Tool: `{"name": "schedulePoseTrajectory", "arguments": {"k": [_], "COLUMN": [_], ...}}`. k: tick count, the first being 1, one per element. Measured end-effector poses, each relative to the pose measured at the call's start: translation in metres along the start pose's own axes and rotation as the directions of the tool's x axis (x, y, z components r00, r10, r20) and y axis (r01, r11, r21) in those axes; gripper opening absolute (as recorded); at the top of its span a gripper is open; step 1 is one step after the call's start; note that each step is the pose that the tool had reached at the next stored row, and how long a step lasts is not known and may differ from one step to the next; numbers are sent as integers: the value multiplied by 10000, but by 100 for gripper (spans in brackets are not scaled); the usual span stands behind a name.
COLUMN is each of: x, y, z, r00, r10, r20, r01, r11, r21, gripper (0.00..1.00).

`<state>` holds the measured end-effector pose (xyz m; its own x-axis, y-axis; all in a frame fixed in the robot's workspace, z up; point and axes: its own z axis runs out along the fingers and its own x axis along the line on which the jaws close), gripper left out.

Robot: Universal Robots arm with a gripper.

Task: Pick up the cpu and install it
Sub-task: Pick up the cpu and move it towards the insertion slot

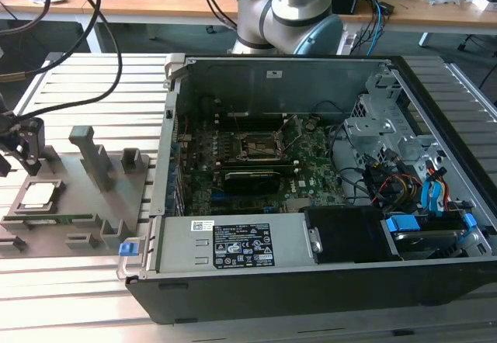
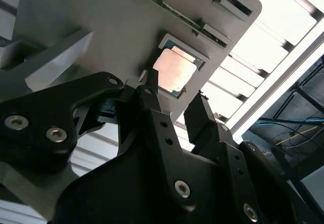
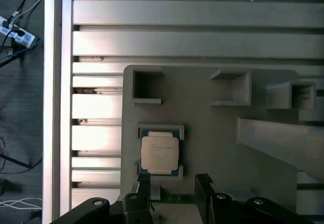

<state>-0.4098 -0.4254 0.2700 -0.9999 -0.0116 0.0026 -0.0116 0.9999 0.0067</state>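
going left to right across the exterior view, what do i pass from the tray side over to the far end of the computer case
cpu → tall grey post → blue clip → socket → blue cables

The exterior view looks down at a slant from well back, taking in the table [image 1: 78, 79], the computer case [image 1: 233, 242] and, at the exterior view's left, the tray [image 1: 78, 195]. My first wrist view faces straight down on that tray, close. The second wrist view looks obliquely past my tool [image 2: 174, 95], closer. All three share the tray's cpu [image 3: 159, 154].
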Motion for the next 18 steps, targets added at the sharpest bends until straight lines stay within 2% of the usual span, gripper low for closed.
{"name": "schedulePoseTrajectory", "arguments": {"k": [18], "x": [0], "y": [-1], "z": [190], "r00": [10000], "r10": [0], "r20": [0], "r01": [0], "r11": [10000], "r21": [0], "gripper": [48]}}
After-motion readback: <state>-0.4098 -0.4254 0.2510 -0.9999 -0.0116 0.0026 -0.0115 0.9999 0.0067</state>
